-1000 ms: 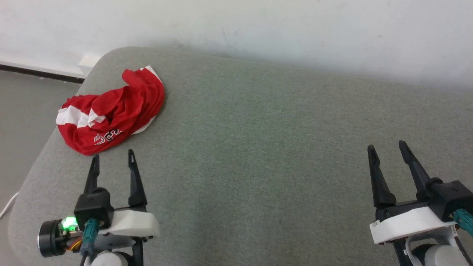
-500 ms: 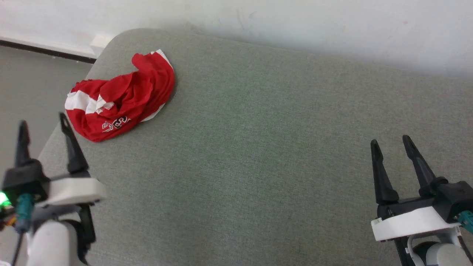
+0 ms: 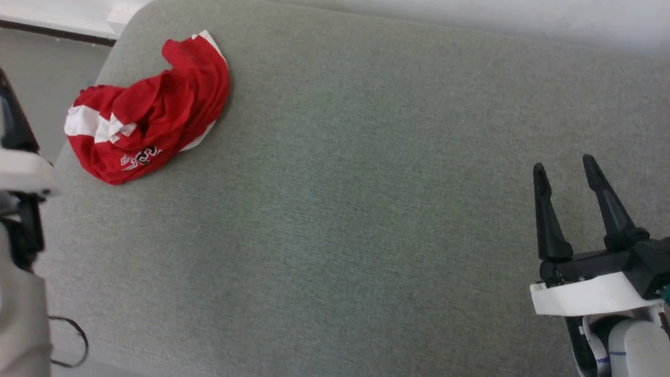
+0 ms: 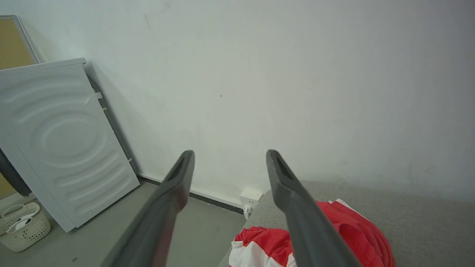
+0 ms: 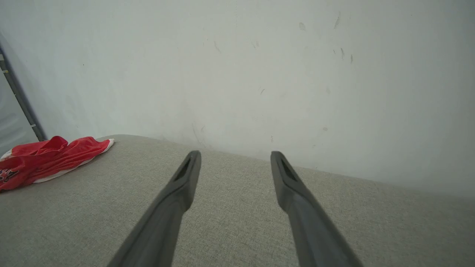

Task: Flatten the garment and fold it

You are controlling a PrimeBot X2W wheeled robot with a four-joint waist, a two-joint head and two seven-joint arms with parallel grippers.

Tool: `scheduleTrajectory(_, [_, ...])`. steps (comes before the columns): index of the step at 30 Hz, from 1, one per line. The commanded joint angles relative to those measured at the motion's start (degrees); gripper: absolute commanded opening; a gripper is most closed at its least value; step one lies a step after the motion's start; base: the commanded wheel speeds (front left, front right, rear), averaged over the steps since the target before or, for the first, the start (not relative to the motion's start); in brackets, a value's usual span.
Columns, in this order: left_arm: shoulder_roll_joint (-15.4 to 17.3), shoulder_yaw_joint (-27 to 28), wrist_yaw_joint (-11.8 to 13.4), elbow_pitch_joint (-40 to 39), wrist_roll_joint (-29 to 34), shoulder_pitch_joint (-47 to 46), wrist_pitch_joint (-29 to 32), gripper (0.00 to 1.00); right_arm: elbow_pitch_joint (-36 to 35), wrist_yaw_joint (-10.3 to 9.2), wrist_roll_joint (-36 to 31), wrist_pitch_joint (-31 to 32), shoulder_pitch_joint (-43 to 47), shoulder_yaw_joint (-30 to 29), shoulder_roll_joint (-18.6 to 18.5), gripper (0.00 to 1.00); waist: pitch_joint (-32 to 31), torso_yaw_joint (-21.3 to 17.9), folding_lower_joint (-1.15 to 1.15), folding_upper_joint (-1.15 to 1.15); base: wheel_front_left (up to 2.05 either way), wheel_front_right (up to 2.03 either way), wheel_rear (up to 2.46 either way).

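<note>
Left claw (image 4: 230, 155): released, jaws spread wide with nothing between them. Within the last second it swings out from just in front of the garment (image 3: 146, 115) to the far left edge of the head view.
Left claw aim: in its wrist view the fingers point past the counter's (image 3: 366, 183) left end toward the wall. The garment lies low beside one finger, untouched.
Right claw (image 3: 564, 165): released and empty, over bare counter, well apart from the garment; it has moved only a little.
Camera: the head view itself has shifted, so the garment's new place in the picture is no move of the garment.
Garment: crumpled heap at the counter's far left corner, with the same folds, white stripes and logo showing.
Meaning: nothing is grasped and flattening has not begun. The left arm is probably repositioning for a first pick.
</note>
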Motion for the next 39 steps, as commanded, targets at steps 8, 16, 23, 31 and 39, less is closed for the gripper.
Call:
scheduleTrajectory(8, [6.6, -4.2, -7.6, 11.7, -2.0, -14.5, 11.1, 1.00, -2.4, -0.10, -0.9, -1.5, -3.8, 0.5, -0.8, 1.00, 8.0, -1.7, -0.01, 0.00, 0.00, 0.00, 0.00])
scheduleTrajectory(16, [9.3, -7.9, -11.7, 22.2, -9.5, -24.5, 27.3, 1.00, -4.8, -0.11, -1.8, -2.5, -6.6, 2.1, -1.5, 1.00, 13.2, -3.4, -0.01, 0.00, 0.00, 0.00, 0.00])
scheduleTrajectory(23, [11.6, -11.9, -12.3, 27.2, -20.7, -28.2, 40.8, 1.00, -7.2, -0.12, -2.4, -3.3, -8.0, 2.9, -1.8, 1.00, 17.3, -5.1, -0.01, 0.00, 0.00, 0.00, 0.00])
scheduleTrajectory(31, [13.5, -18.8, -12.5, 28.9, -29.8, -24.7, 51.8, 1.00, -8.6, -0.12, -3.0, -3.6, -8.0, 3.6, -2.7, 1.00, 19.1, -6.2, -0.01, 0.00, 0.00, 0.00, 0.00])
scheduleTrajectory(39, [14.8, -24.6, -12.5, 27.8, -33.0, -22.2, 53.3, 0.00, -8.1, -0.12, -3.2, -3.6, -7.8, 4.0, -2.9, 1.00, 17.7, -6.1, -0.01, 0.00, 0.00, 0.00, 0.00])
